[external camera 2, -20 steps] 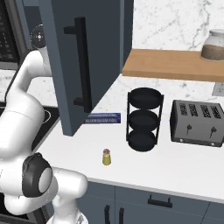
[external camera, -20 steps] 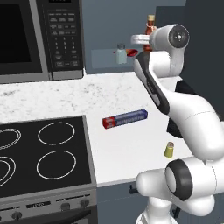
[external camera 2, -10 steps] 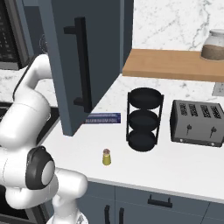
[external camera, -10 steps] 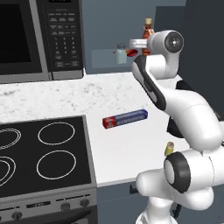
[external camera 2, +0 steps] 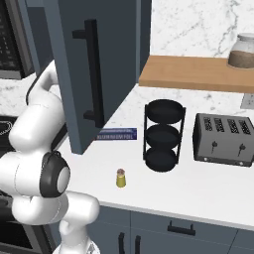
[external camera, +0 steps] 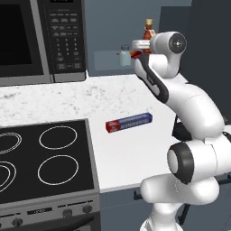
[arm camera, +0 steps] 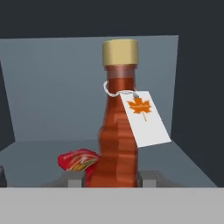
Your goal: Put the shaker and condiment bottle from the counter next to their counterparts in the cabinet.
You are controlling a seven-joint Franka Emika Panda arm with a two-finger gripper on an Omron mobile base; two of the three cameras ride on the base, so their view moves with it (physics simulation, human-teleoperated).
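Observation:
The red-brown ribbed condiment bottle [arm camera: 117,135], with tan cap and white maple-leaf tag, stands upright between my fingers [arm camera: 72,177]. My gripper [arm camera: 111,177] is shut on its lower body, over the dark blue-grey cabinet shelf [arm camera: 39,151]. Beside it on the left lies the small red-orange item [arm camera: 77,159]. From the left base, the bottle [external camera: 148,30] rises above the gripper [external camera: 140,45] inside the cabinet [external camera: 107,62], just right of the pale shaker [external camera: 125,55]. The small yellow shaker [external camera 2: 120,178] stands on the white counter [external camera 2: 198,186] near its front edge.
A blue-and-red box [external camera: 129,122] lies on the counter [external camera: 81,97] beside the stove [external camera: 45,158]. The microwave [external camera: 40,40] hangs at the left. The open cabinet door [external camera 2: 96,64] juts out over the counter. A black tiered rack [external camera 2: 163,135], a toaster [external camera 2: 225,140] and a wooden shelf [external camera 2: 198,72] stand to the right.
The arm has carried the bottle a little left and down, further into the cabinet and closer to the pale shaker. The yellow shaker and box have not moved.

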